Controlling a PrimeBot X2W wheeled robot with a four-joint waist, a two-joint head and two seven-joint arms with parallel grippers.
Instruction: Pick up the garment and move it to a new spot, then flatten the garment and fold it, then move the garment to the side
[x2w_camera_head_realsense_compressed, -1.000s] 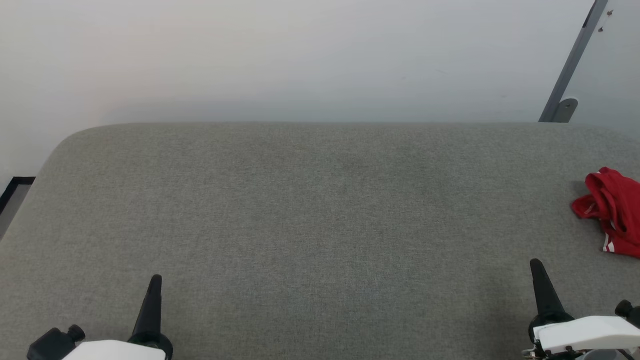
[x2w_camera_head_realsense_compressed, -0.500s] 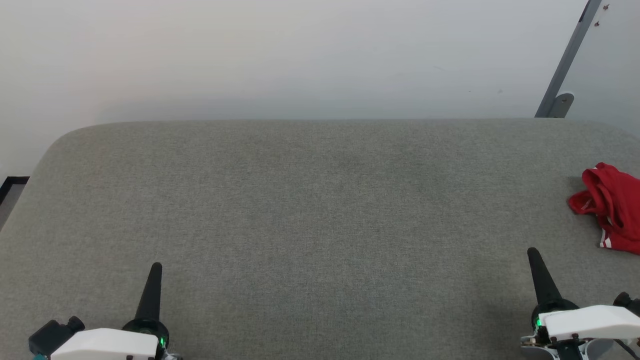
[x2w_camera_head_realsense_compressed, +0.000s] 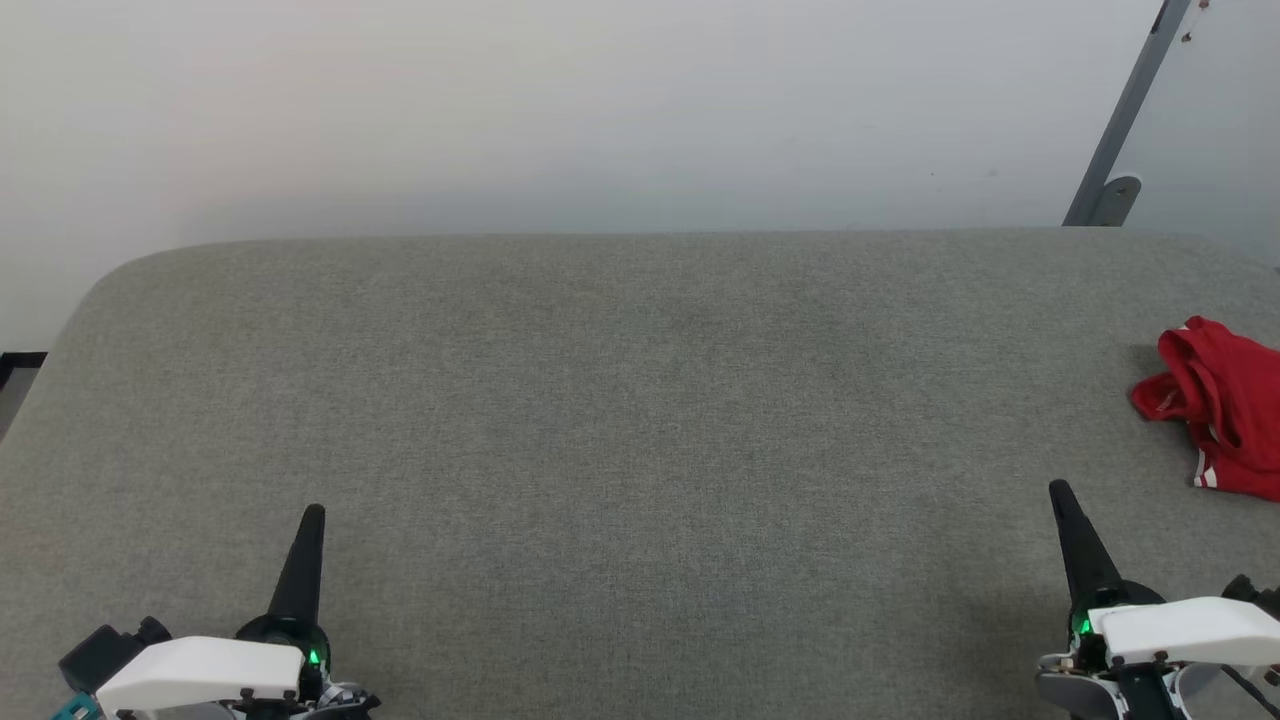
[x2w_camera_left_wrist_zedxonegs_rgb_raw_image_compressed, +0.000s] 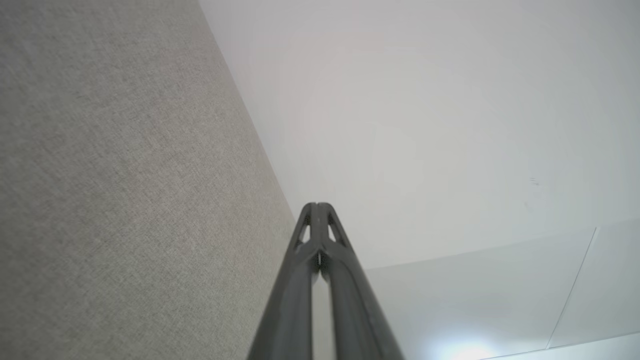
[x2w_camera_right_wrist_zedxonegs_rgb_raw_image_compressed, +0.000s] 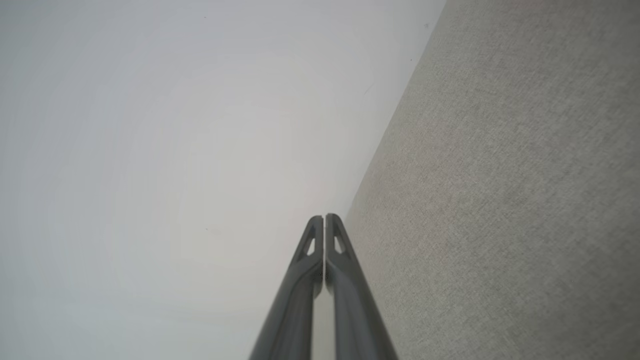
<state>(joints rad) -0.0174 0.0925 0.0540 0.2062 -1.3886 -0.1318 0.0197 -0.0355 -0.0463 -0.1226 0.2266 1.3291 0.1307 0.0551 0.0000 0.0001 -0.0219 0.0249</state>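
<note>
In the head view the crumpled red garment (x2w_camera_head_realsense_compressed: 1225, 410) lies at the grey fabric surface's (x2w_camera_head_realsense_compressed: 640, 400) right edge, apart from the left gripper (x2w_camera_head_realsense_compressed: 312, 520) and right gripper (x2w_camera_head_realsense_compressed: 1058, 495) near its front edge; in the left wrist view that gripper's fingers (x2w_camera_left_wrist_zedxonegs_rgb_raw_image_compressed: 295, 300) are pressed together, empty; in the right wrist view the right gripper's fingers (x2w_camera_right_wrist_zedxonegs_rgb_raw_image_compressed: 350, 300) are likewise closed on nothing.

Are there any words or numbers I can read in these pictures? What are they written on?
None can be read.
The red garment shows only white stripes on its trim, no letters.
The grey table and the white wall are plain.
</note>
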